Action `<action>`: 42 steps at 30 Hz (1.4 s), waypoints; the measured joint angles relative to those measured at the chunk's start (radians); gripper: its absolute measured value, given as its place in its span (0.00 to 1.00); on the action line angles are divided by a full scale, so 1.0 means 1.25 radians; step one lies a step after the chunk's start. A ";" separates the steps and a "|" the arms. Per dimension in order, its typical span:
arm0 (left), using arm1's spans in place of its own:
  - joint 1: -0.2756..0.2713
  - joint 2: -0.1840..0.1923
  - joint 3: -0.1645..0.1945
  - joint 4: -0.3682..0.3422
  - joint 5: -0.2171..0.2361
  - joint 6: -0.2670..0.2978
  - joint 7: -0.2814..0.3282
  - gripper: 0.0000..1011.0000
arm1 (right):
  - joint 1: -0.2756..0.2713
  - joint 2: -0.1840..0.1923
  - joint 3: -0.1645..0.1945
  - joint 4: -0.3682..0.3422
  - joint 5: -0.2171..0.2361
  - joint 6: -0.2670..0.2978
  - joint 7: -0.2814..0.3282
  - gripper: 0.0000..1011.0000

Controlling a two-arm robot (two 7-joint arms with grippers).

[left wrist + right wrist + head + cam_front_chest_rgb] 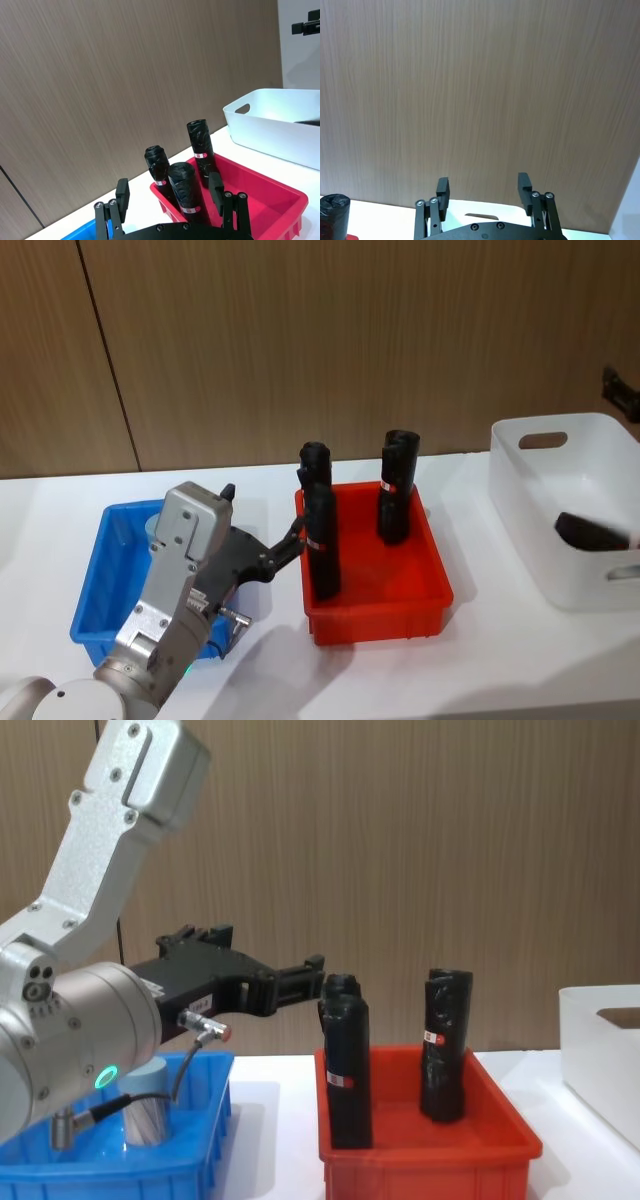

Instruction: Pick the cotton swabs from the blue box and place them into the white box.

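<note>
My left gripper point(312, 966) hangs above the shallow bright blue plastic bin point(205, 1160), its black fingers point(216, 186) spread apart with nothing between them, pointing across toward the red plastic bin point(375, 590) next door. The thing I want, a small clear cylindrical tub of cotton swabs with a pale grey-blue round lid point(146, 1105), stands upright on the floor of the blue bin, below and behind my wrist, so I am not yet over it. I judge it light and stiff, a thin-walled plastic pot that will neither sag nor crush under a moderate squeeze, but smooth and rounded, so it may slip or twist if I pinch it off-centre. I would take it across the body just under the lid, one pad on either side, coming straight down so the bin's sloping wall does not foul a finger. Being light, it may topple if I nudge it first. Three tall black rolls with red-and-white labels point(322, 540) stand in the red bin, close to my fingertips, and I should keep clear of them. My right gripper point(482, 186) is moving slowly and opening by the white translucent plastic bin with the handle cut-out point(560, 455), at the table's right end, fingers likewise parted and empty.
</note>
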 joint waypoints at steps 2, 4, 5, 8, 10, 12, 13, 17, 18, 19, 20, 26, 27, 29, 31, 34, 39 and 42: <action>0.000 0.000 0.000 0.000 0.000 0.000 0.000 0.99 | -0.001 0.001 0.001 0.000 0.001 -0.001 0.000 0.87; 0.000 0.000 0.000 0.000 0.000 0.000 0.000 0.99 | -0.003 0.002 0.003 0.000 0.002 -0.003 -0.001 0.92; 0.000 0.000 0.000 0.000 0.000 0.000 0.000 0.99 | -0.003 0.003 0.004 0.000 0.002 -0.003 -0.001 0.93; 0.000 0.000 0.000 0.000 0.000 0.000 0.000 0.99 | -0.006 0.004 0.005 -0.001 0.003 -0.005 -0.001 0.99; 0.000 0.000 0.000 0.000 0.000 0.000 0.000 0.99 | -0.008 0.005 0.006 -0.004 0.003 -0.006 -0.001 0.99; 0.000 0.000 0.000 0.000 0.000 0.000 0.000 0.99 | -0.009 0.005 0.007 -0.005 0.003 -0.007 -0.001 0.99; 0.000 0.000 0.000 0.000 0.000 0.000 0.000 0.99 | -0.010 0.005 0.007 -0.006 0.003 -0.008 -0.001 0.99; 0.000 0.000 0.000 0.000 0.000 0.000 0.000 0.99 | -0.012 0.006 0.009 -0.009 0.003 -0.009 -0.001 0.99; 0.000 0.000 0.000 0.000 0.000 0.000 0.000 0.99 | -0.012 0.006 0.009 -0.010 0.003 -0.009 -0.001 0.99; 0.000 0.000 0.000 0.000 0.000 0.000 0.000 0.99 | -0.012 0.006 0.009 -0.010 0.003 -0.009 -0.001 0.99; 0.000 0.000 0.000 0.000 0.000 0.000 0.000 0.99 | -0.013 0.006 0.009 -0.010 0.003 -0.009 -0.001 0.99; 0.000 0.000 0.000 0.000 0.000 0.000 0.000 0.99 | -0.014 0.007 0.010 -0.012 0.003 -0.010 -0.001 0.99; 0.000 0.000 0.000 0.000 0.000 0.000 0.000 0.99 | -0.015 0.007 0.010 -0.013 0.003 -0.010 -0.001 0.99; 0.000 0.000 0.000 0.000 0.000 0.000 0.000 0.99 | -0.015 0.007 0.010 -0.013 0.004 -0.010 -0.001 0.99; 0.000 0.000 0.000 0.000 0.000 0.000 0.000 0.99 | -0.015 0.007 0.010 -0.013 0.004 -0.010 -0.001 0.99; 0.000 0.000 0.000 0.000 0.000 0.000 0.000 0.99 | -0.016 0.007 0.011 -0.014 0.004 -0.010 -0.001 0.99; 0.000 0.000 0.000 0.000 0.000 0.000 0.000 0.99 | -0.016 0.008 0.011 -0.014 0.004 -0.011 -0.001 0.99; 0.000 0.000 0.000 0.000 0.000 0.000 0.000 0.99 | -0.016 0.008 0.011 -0.015 0.004 -0.011 -0.001 0.99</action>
